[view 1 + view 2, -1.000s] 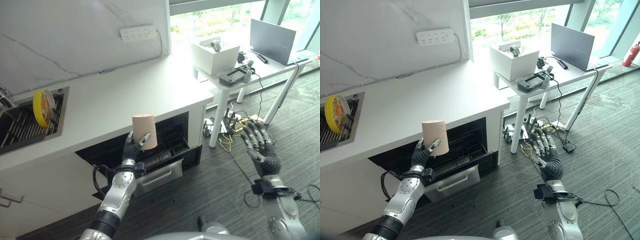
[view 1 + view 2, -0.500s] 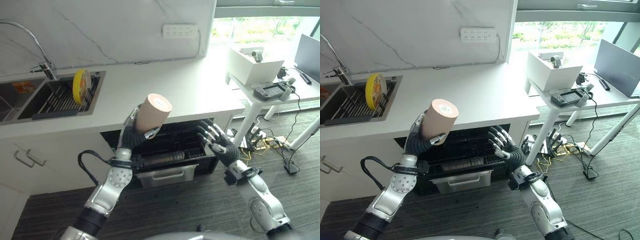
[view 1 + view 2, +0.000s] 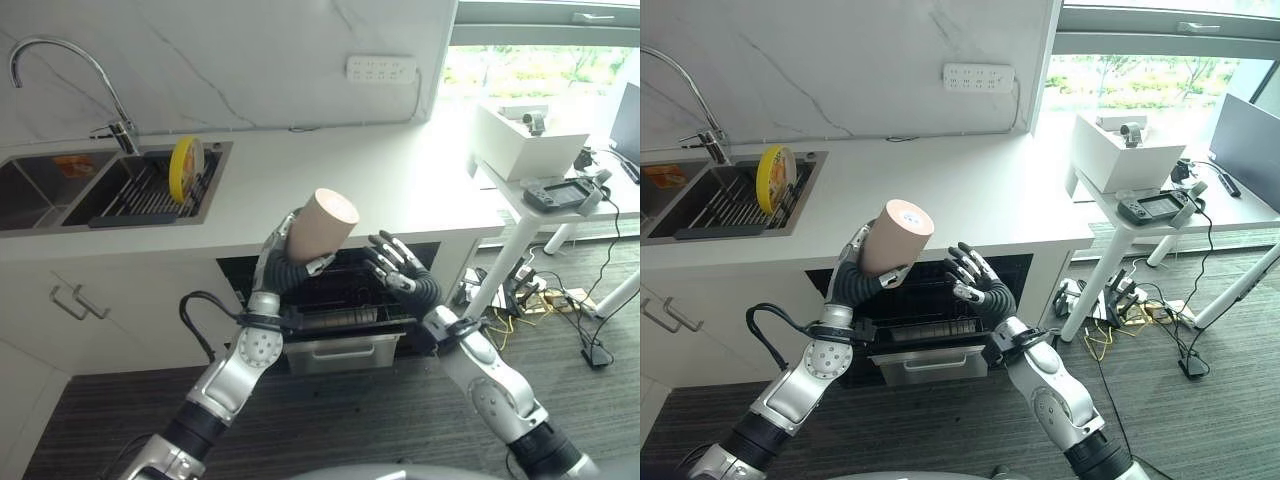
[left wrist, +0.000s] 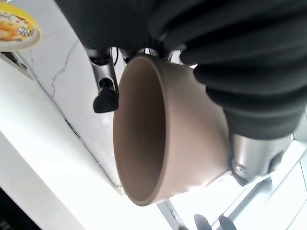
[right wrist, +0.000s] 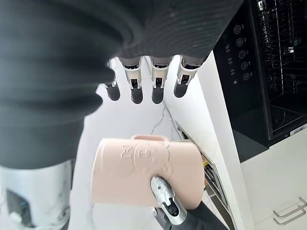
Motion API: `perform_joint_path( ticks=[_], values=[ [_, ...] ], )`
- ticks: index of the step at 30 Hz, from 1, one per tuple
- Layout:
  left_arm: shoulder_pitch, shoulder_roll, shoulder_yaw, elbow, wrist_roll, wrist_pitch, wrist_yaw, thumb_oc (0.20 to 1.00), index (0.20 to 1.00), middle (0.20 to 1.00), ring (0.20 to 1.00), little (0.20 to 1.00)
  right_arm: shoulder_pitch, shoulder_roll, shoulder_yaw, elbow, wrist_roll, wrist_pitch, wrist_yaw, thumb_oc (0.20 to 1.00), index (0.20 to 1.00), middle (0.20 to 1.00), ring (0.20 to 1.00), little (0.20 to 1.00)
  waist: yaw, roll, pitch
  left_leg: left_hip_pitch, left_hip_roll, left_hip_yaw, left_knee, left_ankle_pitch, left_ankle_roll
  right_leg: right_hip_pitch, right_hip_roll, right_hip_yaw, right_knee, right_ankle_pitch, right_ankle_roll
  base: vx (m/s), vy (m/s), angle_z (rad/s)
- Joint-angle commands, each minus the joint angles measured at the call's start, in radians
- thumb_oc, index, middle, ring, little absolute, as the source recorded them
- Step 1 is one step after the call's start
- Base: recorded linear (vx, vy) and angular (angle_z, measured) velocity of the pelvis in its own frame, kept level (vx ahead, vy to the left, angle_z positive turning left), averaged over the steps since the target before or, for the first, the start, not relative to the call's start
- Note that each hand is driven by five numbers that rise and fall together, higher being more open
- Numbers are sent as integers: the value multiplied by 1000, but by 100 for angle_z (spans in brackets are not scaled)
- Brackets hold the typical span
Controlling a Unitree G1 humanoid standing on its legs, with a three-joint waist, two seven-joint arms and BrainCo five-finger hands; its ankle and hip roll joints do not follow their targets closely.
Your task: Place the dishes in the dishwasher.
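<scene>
While we look down from the head, this is what we see, from near to far

Left hand: our left hand [image 3: 283,268] is up in front of us, with its fingers and thumb curled round the pink cup [image 3: 321,222]

Pink cup: it is in the air, tipped over, with its flat bottom up and to the right; its open mouth [image 4: 139,129] shows in the left wrist view

Right hand: our right hand [image 3: 402,272] is just beside the cup, on its right, with fingers [image 5: 136,91] straight and spread, holding nothing; we cannot tell if it touches the cup

Dishwasher: the dishwasher [image 3: 340,300] is open under the counter, below both hands, with a dark wire rack [image 3: 925,310] inside

Counter: the white counter [image 3: 400,190] runs above the dishwasher

Sink: the sink [image 3: 60,195] is at the far left of the counter, with a yellow plate [image 3: 183,168] standing on its edge in a rack and a bent tap [image 3: 60,70] behind

Side table: a white table [image 3: 1160,215] stands well off to the right, with a white box [image 3: 1118,152] on it
</scene>
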Motion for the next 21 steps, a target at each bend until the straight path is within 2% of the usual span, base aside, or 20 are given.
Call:
perform_joint_path(
  ticks=[1,11,21],
  values=[
    [-149,-3,-25,37,48,-39,30,200,200,200,200,200,-79,43,-20,-12,77,-16,-8,1000,1000,1000,1000,1000,13,-3,-6,-21,52,-82,0,-4,-21,39,-102,-39,18,-43,93,9,-8,3],
    [-201,-19,-85,35,64,-15,-9,200,200,200,200,200,-167,89,10,34,88,-21,-73,1000,1000,1000,1000,1000,29,-2,-10,-15,49,-87,0,-6,-19,48,-103,-50,14,-40,90,-5,-2,1],
    [-230,-35,-149,55,80,20,-55,200,200,200,200,200,-254,119,20,73,20,-68,-158,1000,1000,1000,1000,1000,43,-3,-7,-17,46,-94,0,-7,-17,48,-105,-53,13,-38,89,-3,-2,1]
  ],
)
